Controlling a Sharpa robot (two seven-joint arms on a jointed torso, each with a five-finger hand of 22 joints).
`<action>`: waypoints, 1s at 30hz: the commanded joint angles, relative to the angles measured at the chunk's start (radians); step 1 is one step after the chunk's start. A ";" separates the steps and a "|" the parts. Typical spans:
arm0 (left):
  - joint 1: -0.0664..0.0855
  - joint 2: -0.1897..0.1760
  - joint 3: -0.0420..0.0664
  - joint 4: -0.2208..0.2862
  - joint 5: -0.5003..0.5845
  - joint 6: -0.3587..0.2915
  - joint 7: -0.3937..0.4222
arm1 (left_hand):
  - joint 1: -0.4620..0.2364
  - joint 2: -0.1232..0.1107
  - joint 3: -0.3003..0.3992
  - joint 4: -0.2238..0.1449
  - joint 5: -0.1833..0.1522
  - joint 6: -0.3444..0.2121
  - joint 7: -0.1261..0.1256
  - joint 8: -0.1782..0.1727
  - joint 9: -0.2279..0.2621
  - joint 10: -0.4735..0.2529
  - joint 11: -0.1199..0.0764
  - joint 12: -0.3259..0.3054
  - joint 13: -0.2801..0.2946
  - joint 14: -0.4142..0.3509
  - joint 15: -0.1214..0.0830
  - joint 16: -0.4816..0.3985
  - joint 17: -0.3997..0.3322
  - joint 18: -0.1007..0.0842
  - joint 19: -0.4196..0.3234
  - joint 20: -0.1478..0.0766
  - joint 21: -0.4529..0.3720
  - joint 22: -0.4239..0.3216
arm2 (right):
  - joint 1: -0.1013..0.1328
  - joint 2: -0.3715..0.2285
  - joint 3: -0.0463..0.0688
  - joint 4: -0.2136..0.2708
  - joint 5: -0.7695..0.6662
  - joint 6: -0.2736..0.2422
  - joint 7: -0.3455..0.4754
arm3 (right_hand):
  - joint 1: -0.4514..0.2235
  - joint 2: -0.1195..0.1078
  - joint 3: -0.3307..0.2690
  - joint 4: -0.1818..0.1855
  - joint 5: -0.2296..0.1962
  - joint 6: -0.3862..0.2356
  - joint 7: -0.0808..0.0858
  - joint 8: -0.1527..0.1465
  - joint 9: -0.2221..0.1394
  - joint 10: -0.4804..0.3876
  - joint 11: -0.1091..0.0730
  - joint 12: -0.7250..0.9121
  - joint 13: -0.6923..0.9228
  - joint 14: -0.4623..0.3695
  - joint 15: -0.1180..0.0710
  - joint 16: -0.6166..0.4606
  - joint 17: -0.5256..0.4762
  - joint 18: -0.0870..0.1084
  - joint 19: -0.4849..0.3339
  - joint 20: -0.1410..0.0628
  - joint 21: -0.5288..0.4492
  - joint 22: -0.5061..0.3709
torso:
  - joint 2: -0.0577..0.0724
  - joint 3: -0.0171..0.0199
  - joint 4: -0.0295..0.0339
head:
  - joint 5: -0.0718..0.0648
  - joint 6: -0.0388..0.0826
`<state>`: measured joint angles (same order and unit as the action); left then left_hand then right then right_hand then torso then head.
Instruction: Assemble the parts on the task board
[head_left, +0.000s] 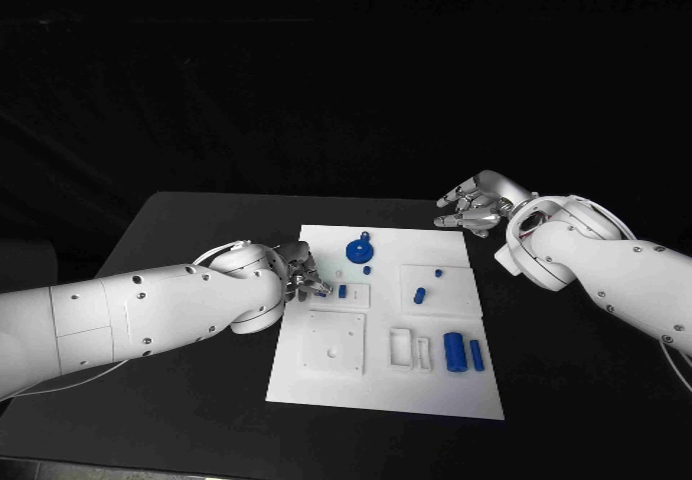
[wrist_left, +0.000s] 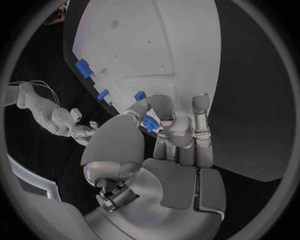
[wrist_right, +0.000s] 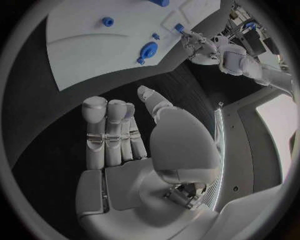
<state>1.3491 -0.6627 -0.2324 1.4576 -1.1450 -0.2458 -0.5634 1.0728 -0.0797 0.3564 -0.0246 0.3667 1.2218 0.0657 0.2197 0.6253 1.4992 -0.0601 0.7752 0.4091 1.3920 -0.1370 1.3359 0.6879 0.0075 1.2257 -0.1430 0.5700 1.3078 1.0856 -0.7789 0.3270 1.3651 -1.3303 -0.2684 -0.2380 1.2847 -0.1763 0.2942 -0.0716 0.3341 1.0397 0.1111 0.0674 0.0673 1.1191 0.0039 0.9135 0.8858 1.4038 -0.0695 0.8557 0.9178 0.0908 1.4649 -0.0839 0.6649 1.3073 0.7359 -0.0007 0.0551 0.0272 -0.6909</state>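
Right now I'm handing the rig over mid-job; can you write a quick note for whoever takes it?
Left hand pinches a small blue part over the task board's left edge.
Right hand is open above the table beyond the board's far right corner, holding nothing.
Blue round part lies at the board's far end, two blue cylinders near its right side.
Left: seat the held part, then the loose ones.

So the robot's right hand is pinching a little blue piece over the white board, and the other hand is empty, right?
Not quite. The left hand is the one pinching the small blue piece over the white task board, as the left wrist view shows. The right hand is the empty one, fingers apart, off the board's far corner.
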 joint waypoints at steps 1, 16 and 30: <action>-0.012 0.008 -0.009 0.004 0.022 0.051 0.001 | 0.001 -0.012 0.002 0.016 -0.006 0.152 -0.127 0.000 -0.006 0.013 -0.043 -0.004 -0.001 -0.001 -0.006 -0.003 -0.001 0.012 0.002 0.002 -0.005 0.019 | -0.001 0.001 0.000 0.000 -0.003 0.010 0.009 | -0.013 -0.001 0.001 0.003 0.006 0.005 -0.002 -0.005 -0.001 0.000 -0.003 0.001 -0.002 0.006 0.000 -0.005 0.000 0.007 0.026 -0.003 -0.005 0.078 | 0.000 0.0009 -0.0005 | 0.001 0.001; -0.012 0.013 -0.008 -0.006 0.021 0.053 0.003 | 0.007 -0.040 -0.009 0.073 -0.064 0.156 -0.129 0.001 -0.008 0.013 -0.043 -0.004 -0.003 -0.002 -0.006 -0.004 -0.002 0.010 0.003 0.000 -0.007 0.019 | -0.001 0.000 0.000 0.001 -0.003 0.010 0.010 | -0.012 -0.001 0.002 0.002 0.006 0.005 -0.002 -0.005 -0.001 -0.001 -0.004 0.001 -0.002 0.006 0.001 -0.005 0.000 0.007 0.026 -0.003 -0.006 0.078 | 0.000 0.0005 -0.0009 | -0.002 0.003; -0.012 0.013 -0.008 -0.010 0.022 0.056 0.004 | 0.020 -0.059 -0.015 0.109 -0.078 0.157 -0.129 0.000 -0.009 0.013 -0.043 -0.005 -0.006 -0.004 -0.007 -0.007 -0.007 0.010 0.003 0.001 -0.010 0.019 | -0.001 -0.001 0.000 0.002 -0.003 0.009 0.010 | -0.012 -0.001 0.002 0.002 0.006 0.005 -0.002 -0.005 -0.001 -0.001 -0.004 0.001 -0.002 0.006 0.001 -0.005 0.000 0.007 0.026 -0.003 -0.006 0.078 | 0.000 -0.0007 0.0005 | -0.003 0.004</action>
<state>1.3404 -0.6527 -0.2382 1.4451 -1.1339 -0.2169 -0.5646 1.0893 -0.1373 0.3414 0.0831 0.2931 1.3784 -0.0599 0.2234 0.6164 1.4639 -0.1006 0.7752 0.4034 1.3916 -0.1486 1.3319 0.6817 0.0075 1.2257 -0.1430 0.5663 1.3074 1.0855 -0.7798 0.3270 1.3656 -1.3302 -0.2684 -0.2372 1.2847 -0.1763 0.2941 -0.0716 0.3340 1.0397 0.1111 0.0674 0.0673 1.1191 0.0039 0.9134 0.8852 1.4038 -0.0695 0.8557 0.9178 0.0908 1.4649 -0.0839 0.6636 1.3079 0.7360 -0.0008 0.0556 0.0244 -0.6876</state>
